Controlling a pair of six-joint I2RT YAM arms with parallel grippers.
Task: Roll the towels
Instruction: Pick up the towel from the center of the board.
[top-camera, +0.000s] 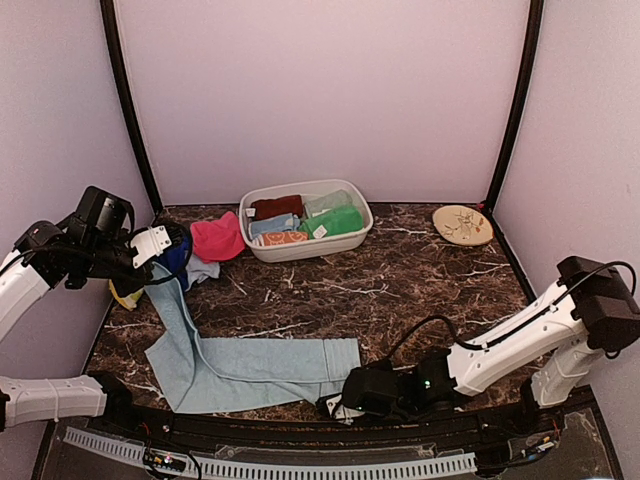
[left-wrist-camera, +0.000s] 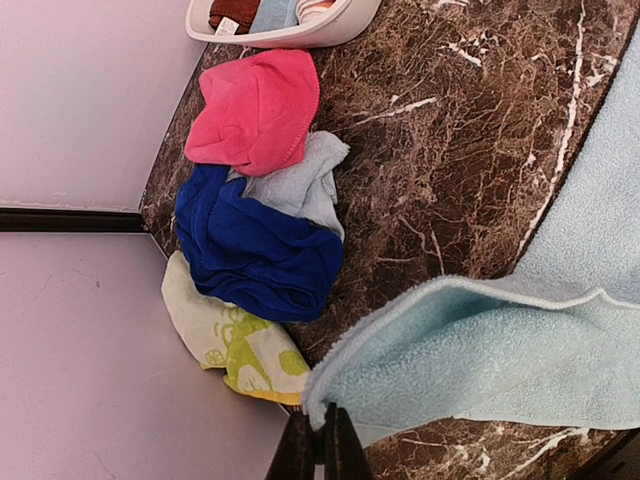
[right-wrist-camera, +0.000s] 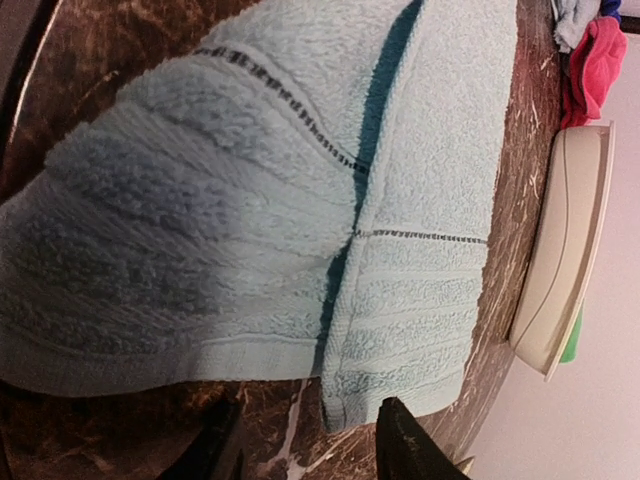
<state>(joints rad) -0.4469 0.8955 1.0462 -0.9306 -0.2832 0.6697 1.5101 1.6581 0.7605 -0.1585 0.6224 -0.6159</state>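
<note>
Near edge: right gripper (top-camera: 333, 405) spread, tips at hem of pale blue towel (top-camera: 260, 370), stretched flat along table. Overlapped layers clear only from right wrist. Left gripper (left-wrist-camera: 315, 447) pressed together, pinching towel's raised far corner, clear from left wrist. Beyond: royal blue towel (left-wrist-camera: 250, 250), pink towel (left-wrist-camera: 255, 110), tub (top-camera: 300, 252).

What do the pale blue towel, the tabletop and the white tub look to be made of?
The pale blue towel: terry cloth, probably cotton; looped pile, woven bands and a stitched hem show. The tabletop: glossy dark brown marble look with white veins, possibly a laminate. The white tub: smooth moulded plastic, apparently, with a rolled rim.
</note>
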